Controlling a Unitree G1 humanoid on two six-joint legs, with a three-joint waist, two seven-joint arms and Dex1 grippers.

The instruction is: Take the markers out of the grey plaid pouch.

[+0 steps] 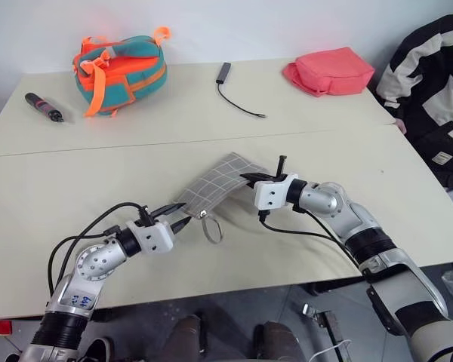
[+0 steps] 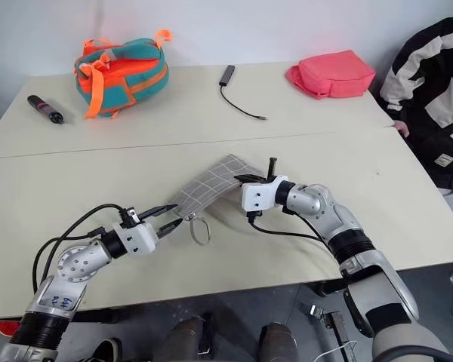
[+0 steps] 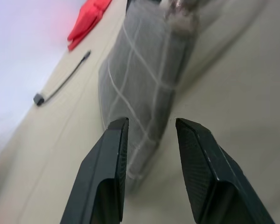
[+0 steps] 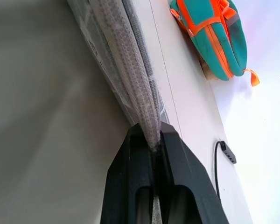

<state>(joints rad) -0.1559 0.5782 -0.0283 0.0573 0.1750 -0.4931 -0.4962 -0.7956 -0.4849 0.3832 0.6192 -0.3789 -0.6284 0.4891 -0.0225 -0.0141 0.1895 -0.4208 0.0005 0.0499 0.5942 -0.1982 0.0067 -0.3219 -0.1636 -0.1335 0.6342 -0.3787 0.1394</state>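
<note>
The left claw sits low and left of centre in the frame, its black fingers spread apart just short of the near end of the flat grey plaid fabric pouch. That pouch lies mid-frame on the pale beige surface, its far edge lifted and pinched in the right claw, whose fingers are pressed together on the fabric. A grey loop strap trails from the pouch's near end.

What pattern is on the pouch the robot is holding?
Grey with thin white grid lines: the grey plaid pouch, clearest in the left eye view.
</note>
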